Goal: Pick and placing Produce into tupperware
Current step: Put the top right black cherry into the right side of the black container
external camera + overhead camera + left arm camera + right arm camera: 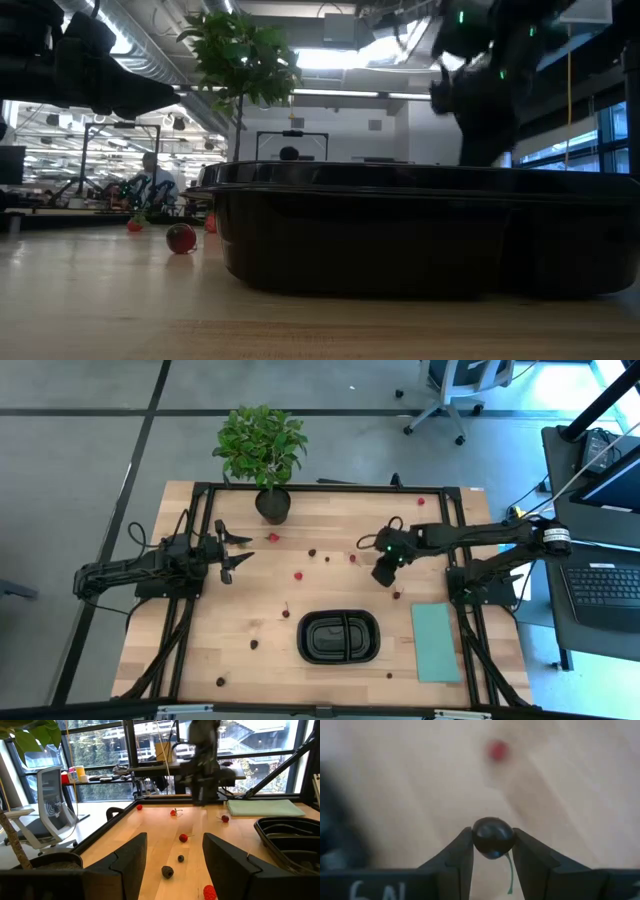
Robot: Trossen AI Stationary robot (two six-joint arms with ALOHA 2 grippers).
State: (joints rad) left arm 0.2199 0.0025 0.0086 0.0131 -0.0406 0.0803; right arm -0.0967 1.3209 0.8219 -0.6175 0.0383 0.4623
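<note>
Produce, one dark maroon berry (493,837), pinched between the fingers (459,855) of the right gripper (386,572), stem hanging below; held above the table (200,650), up and right of the tupperware (340,637). Grip small and on a round, smooth surface: likely to roll or squirt out under extra squeeze or a jolt in transit, possibly bursting. Release from too high: likely to bounce off the rim or centre divider. Other produce scattered over the table, a red berry (497,750) just beyond the fingers, more toward the middle (298,574). Path down to the tupperware apparently free; teal sheet (436,641) just right of it, easily mistaken as target. Left gripper (232,549) waiting at table's left, fingers partly open. Potted plant (262,450) at far edge, well apart.
</note>
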